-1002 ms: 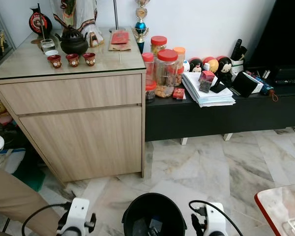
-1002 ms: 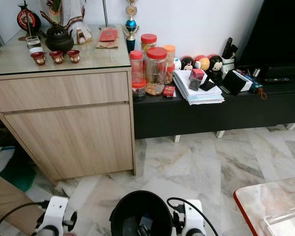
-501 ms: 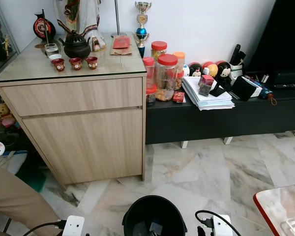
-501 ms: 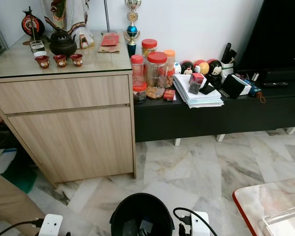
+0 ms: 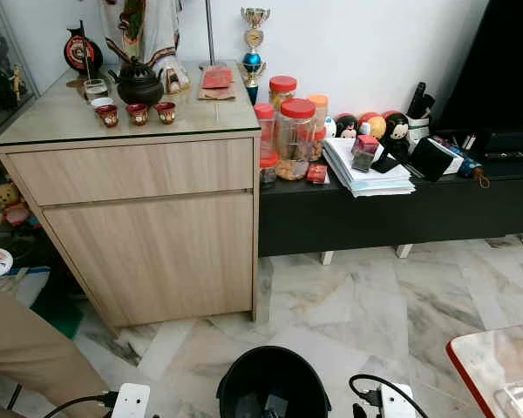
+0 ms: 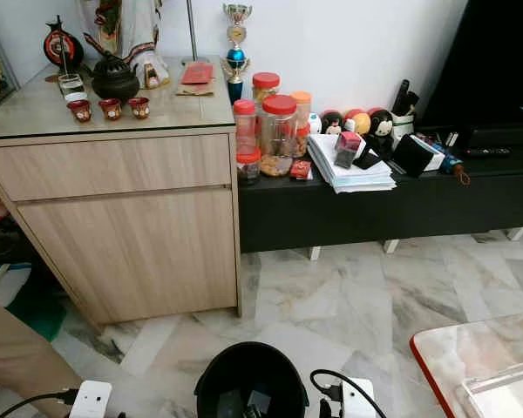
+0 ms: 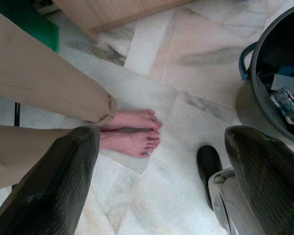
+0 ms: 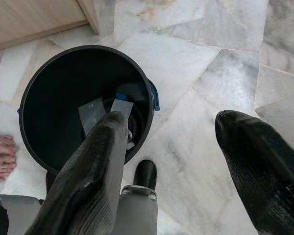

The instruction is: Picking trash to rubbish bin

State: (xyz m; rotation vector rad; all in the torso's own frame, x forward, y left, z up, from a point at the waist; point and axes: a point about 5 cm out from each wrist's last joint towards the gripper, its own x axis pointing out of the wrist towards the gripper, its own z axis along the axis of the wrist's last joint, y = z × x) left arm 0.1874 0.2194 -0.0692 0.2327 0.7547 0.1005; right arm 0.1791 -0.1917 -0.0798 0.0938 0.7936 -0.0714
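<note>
A black rubbish bin (image 5: 273,383) stands on the marble floor right in front of me, between my two arms. Inside it lie paper scraps (image 8: 94,112) and a clear plastic bottle (image 7: 289,105). My left gripper (image 7: 157,161) hangs open over the floor, left of the bin, with nothing between its fingers. My right gripper (image 8: 171,147) is open too, above the bin's right rim (image 8: 149,93) and the tiles beside it, holding nothing.
A person's bare feet (image 7: 132,132) and tan trouser legs (image 5: 26,344) are close on my left. A wooden cabinet (image 5: 148,209) stands ahead, a low black bench (image 5: 392,205) with jars and papers beside it. A red-edged table corner (image 5: 497,366) sits at right.
The camera view has tilted up slightly, so both wrists have sunk toward the bottom edge. The bin and furniture have not moved.
</note>
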